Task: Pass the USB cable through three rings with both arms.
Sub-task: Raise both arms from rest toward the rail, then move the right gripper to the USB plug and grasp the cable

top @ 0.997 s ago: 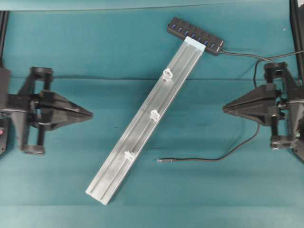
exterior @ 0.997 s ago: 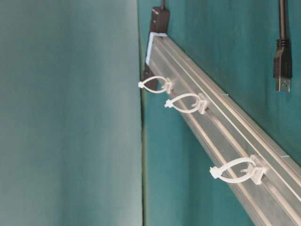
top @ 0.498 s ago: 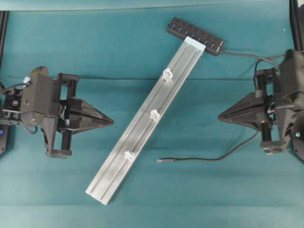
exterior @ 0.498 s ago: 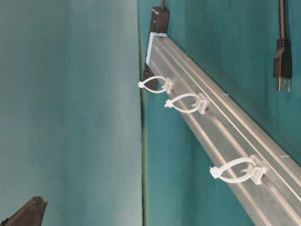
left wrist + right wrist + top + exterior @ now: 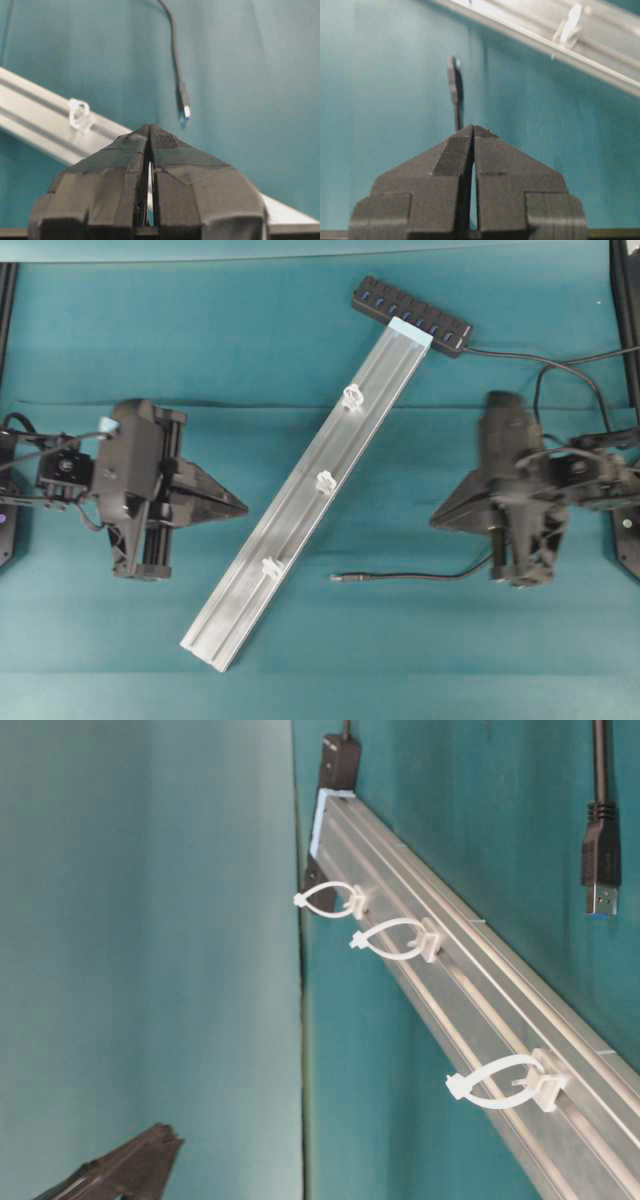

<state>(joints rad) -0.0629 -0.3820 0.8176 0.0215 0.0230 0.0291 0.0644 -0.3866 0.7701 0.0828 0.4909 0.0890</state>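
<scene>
On either side of the rail (image 5: 310, 496), left claw (image 5: 243, 508) and right claw (image 5: 436, 521) clenched empty, tips pointing inward.

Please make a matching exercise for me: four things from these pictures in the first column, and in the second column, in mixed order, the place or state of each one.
Column one:
1. USB cable
2. hub
3. left gripper
4. rings

Column two:
A. at the top end of the rail
B. shut, holding nothing, left of the rail
C. spaced along the rail, nothing passed through them
D. plug lying free on the table, right of the rail

Pairs: 1-D, 2-A, 3-B, 4-C
</scene>
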